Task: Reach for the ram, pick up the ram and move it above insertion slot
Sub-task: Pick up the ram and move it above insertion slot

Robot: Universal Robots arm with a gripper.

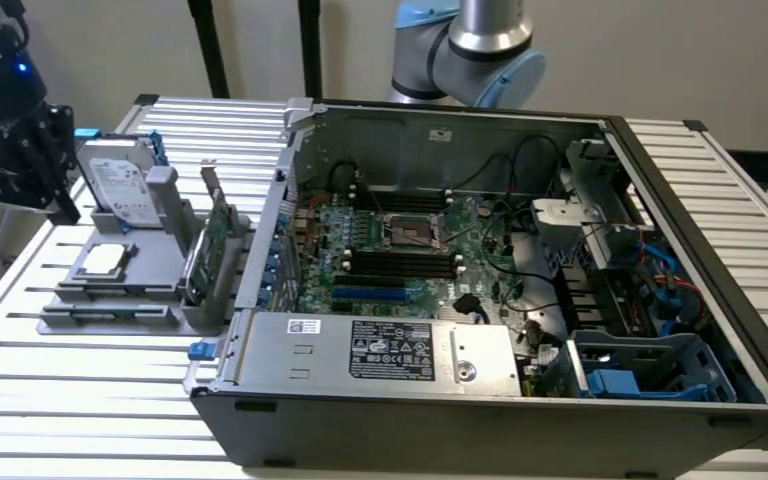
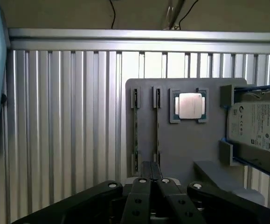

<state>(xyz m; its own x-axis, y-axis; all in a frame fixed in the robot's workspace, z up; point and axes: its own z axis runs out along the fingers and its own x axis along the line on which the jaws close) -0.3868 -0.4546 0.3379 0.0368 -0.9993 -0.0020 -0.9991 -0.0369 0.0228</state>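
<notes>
The ram stands on its long edge in a narrow slot of the grey fixture, straight ahead of the hand and in line with its fingertips. The hand is well above it. We judge it is kept edge-up so that fingers can close on its flat faces from above. The hand's fingers are pressed together with nothing between them, so the ram is not yet gripped. From here we see the ram as little more than a thin dark line with a hint of green, its label turned out of sight. A second stick sits in a parallel slot just beside it, to one side of the hand.

Going across the exterior view from its left, the fixture rests on the slatted bench. A processor chip and an upright hard drive sit on the hand's other side. Next comes an expansion card on edge, then the open computer case. Its dark memory slots lie well apart from the hand — parts laid out, we take it, for easy reach.
</notes>
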